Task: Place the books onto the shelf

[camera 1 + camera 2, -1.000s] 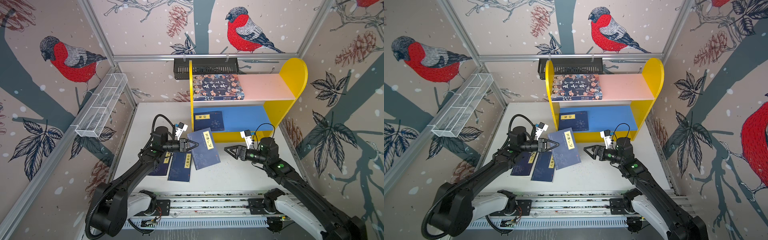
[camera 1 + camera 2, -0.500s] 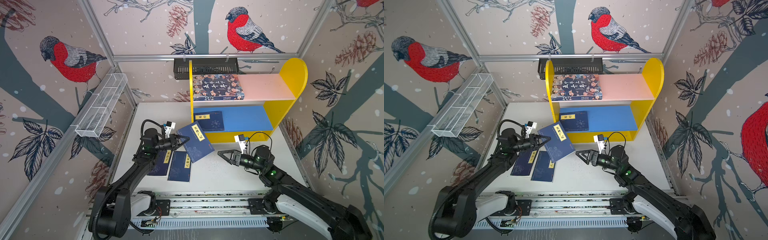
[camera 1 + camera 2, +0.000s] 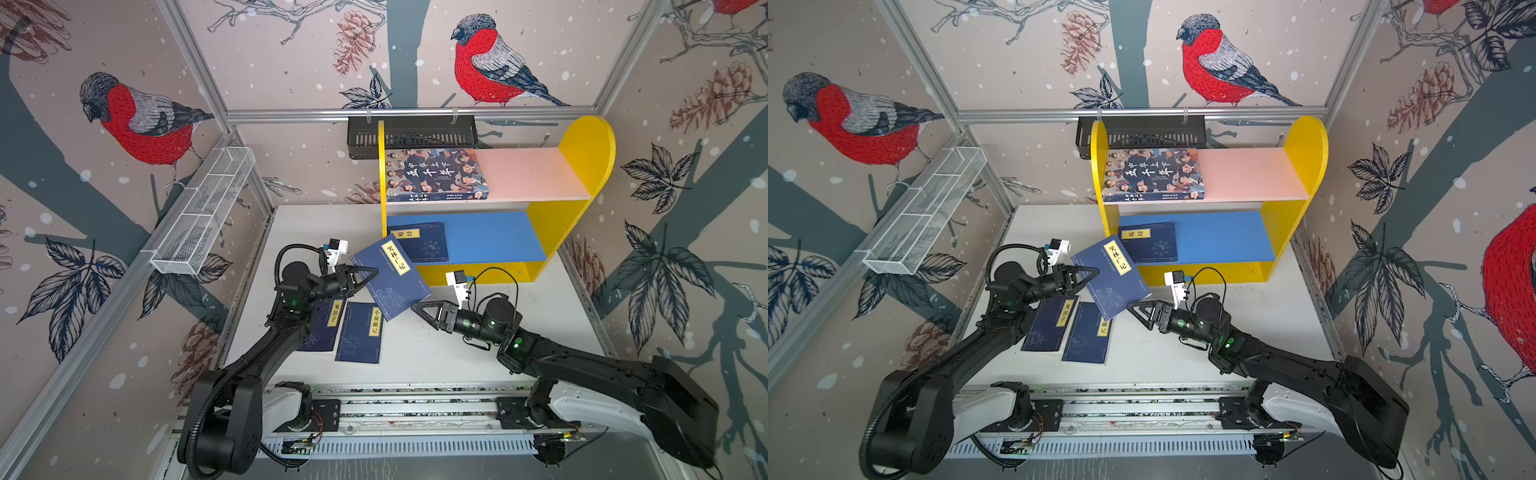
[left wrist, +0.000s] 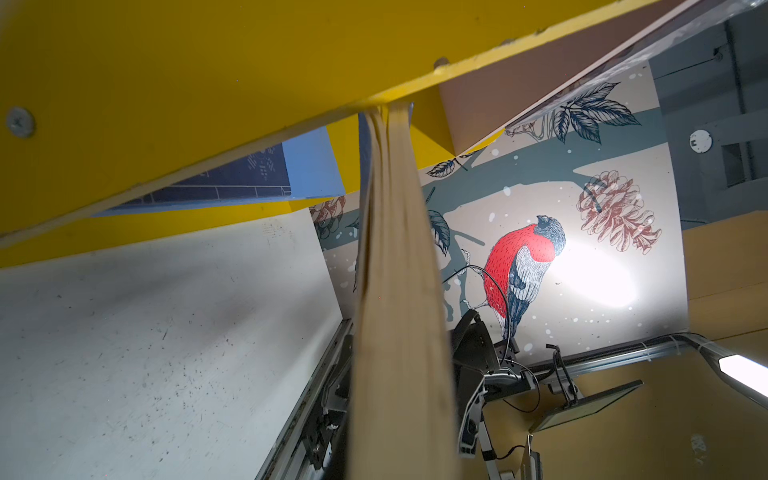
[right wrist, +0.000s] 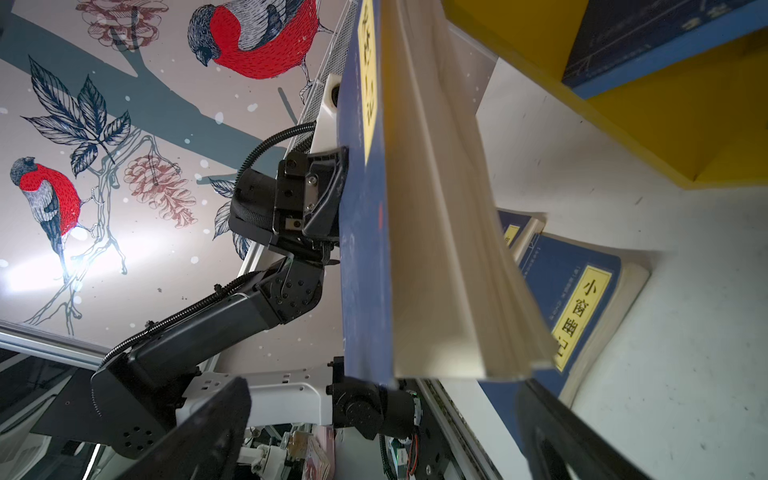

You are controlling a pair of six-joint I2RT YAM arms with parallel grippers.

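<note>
Left fingers clamped on raised navy book, tilted in air over bench, just before shelf. Right fingers spread wide at its lower corner, gripping nothing. Two navy books flat on bench. Fourth navy book on blue board, cartoon-face book on pink board.
</note>
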